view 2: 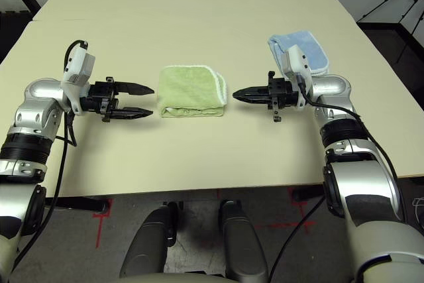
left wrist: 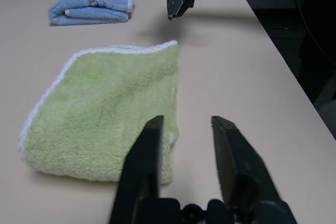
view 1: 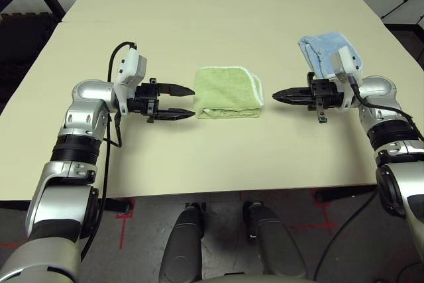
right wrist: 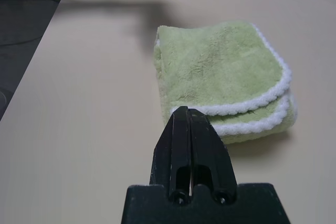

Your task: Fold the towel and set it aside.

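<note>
Towel (view 1: 228,92) folded, no legible writing

Beige table (view 1: 218,4), red-marked grey floor (view 1: 126,213)

The folded green towel (view 1: 228,92) lies on the table (view 1: 218,4) between the left gripper (view 1: 185,101), fingers parted, and the right gripper (view 1: 278,95), pinched shut, with a strip of bare tabletop on each side. A blue cloth (view 1: 322,54) sits behind the right gripper. The far tabletop lies open.
</note>
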You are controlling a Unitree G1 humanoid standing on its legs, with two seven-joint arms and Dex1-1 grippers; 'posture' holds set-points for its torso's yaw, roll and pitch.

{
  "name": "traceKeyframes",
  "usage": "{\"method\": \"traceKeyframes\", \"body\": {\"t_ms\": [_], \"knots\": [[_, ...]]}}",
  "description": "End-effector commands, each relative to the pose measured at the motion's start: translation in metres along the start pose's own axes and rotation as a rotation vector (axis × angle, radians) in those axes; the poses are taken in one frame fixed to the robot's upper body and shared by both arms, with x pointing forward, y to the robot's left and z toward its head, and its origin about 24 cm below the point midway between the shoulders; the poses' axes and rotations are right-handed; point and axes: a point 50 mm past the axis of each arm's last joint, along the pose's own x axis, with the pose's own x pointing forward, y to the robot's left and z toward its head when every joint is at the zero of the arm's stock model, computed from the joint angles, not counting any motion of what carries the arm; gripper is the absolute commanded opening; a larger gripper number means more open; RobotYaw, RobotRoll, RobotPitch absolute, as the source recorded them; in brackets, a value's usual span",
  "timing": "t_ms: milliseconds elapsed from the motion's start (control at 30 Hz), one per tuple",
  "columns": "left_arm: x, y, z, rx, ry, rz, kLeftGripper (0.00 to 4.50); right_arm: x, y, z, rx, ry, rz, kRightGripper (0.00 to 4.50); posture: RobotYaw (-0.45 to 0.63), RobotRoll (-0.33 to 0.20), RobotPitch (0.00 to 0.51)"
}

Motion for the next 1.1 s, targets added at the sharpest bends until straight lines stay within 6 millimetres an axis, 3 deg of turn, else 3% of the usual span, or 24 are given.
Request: {"method": "traceKeyframes", "body": {"t_ms": [33,67,267,433,633,900,1100], "knots": [[0.005,0.005,0.0,0.009,0.005,-0.01,0.3,0.0,0.0,-0.001,0.016,-0.023,-0.014,0.0,0.02,0.0,0.172],[0.007,0.007,0.0,0.008,0.002,0.001,0.02,0.002,-0.001,0.0,0.02,-0.034,-0.023,0.0,0.02,0.0,0.173],[0.036,0.026,-0.003,0.018,0.006,0.133,0.02,0.021,-0.012,0.004,0.037,-0.089,-0.159,0.0,0.04,0.0,0.17],[0.057,0.025,-0.006,-0.008,0.011,0.057,0.02,0.049,-0.006,-0.005,0.057,-0.051,-0.105,0.0,0.02,0.0,0.169],[0.053,0.023,-0.024,-0.011,0.156,0.036,0.02,0.066,0.001,-0.019,0.107,0.001,-0.08,0.0,0.04,0.0,0.174],[0.039,0.011,-0.056,-0.067,0.331,0.012,0.02,0.064,0.014,-0.052,0.17,0.174,-0.115,0.0,0.03,0.0,0.179],[0.028,0.015,-0.052,-0.064,0.32,0.049,0.02,0.053,0.015,-0.058,0.168,0.218,-0.143,0.0,0.04,0.0,0.175]]}}
